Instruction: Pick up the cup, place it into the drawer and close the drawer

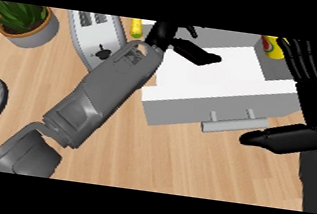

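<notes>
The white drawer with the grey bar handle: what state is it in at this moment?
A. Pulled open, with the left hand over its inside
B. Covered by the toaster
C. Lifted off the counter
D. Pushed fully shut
A: the white drawer stands pulled out, its grey bar handle facing the robot, and the black left hand hangs over its open inside.

Light wood-grain tabletop [184, 163]. White drawer [217, 81], grey handle [230, 122]. Silver-grey toaster [92, 37]. Green plant [14, 12] in grey pot [33, 34]. Black left hand [178, 41], black right hand [315, 99]. Yellow item [136, 27] just right of toaster.
</notes>
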### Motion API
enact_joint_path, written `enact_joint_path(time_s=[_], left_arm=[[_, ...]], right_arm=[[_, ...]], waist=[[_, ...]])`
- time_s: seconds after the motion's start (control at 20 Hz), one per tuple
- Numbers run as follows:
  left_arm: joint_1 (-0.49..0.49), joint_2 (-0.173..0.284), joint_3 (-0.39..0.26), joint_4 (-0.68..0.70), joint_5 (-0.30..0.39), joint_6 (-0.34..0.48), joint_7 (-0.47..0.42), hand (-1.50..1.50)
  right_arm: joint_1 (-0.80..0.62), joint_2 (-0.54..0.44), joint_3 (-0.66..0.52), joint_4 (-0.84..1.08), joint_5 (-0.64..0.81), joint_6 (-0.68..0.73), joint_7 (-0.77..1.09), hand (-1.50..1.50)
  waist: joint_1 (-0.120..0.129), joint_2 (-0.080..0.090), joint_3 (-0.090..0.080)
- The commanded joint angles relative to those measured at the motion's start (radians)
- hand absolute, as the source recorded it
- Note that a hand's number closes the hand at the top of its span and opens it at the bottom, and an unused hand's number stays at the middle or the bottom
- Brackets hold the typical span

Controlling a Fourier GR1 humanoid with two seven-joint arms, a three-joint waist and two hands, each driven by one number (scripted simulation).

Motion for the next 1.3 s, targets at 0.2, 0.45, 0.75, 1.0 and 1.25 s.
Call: enact_joint_path(time_s=[0.2,0.45,0.75,1.0,1.25], left_arm=[[0.046,0.0,0.015,-0.069,0.148,-0.005,-0.1,-1.5],[0.044,0.0,0.051,-0.118,0.244,-0.019,-0.202,-1.5],[0.058,0.0,0.058,-0.099,0.294,0.047,-0.278,-1.5],[0.042,0.0,0.069,-0.078,0.316,0.051,-0.274,-1.5],[0.118,0.0,0.081,-0.104,0.336,-0.005,-0.367,-1.5]], right_arm=[[-0.043,0.036,0.092,0.013,-0.122,0.128,0.018,1.5],[-0.022,0.002,0.194,0.006,-0.205,0.291,0.065,1.5],[0.039,-0.188,0.268,-0.012,-0.097,0.448,0.145,1.5],[0.082,-0.231,0.292,-0.034,0.211,0.374,0.055,-1.5],[0.11,-0.149,0.407,0.112,0.441,0.223,0.019,-1.5]], waist=[[-0.037,0.01,-0.002],[-0.015,-0.002,-0.003],[0.039,-0.02,-0.002],[0.107,-0.03,0.0],[0.172,-0.033,-0.001]])
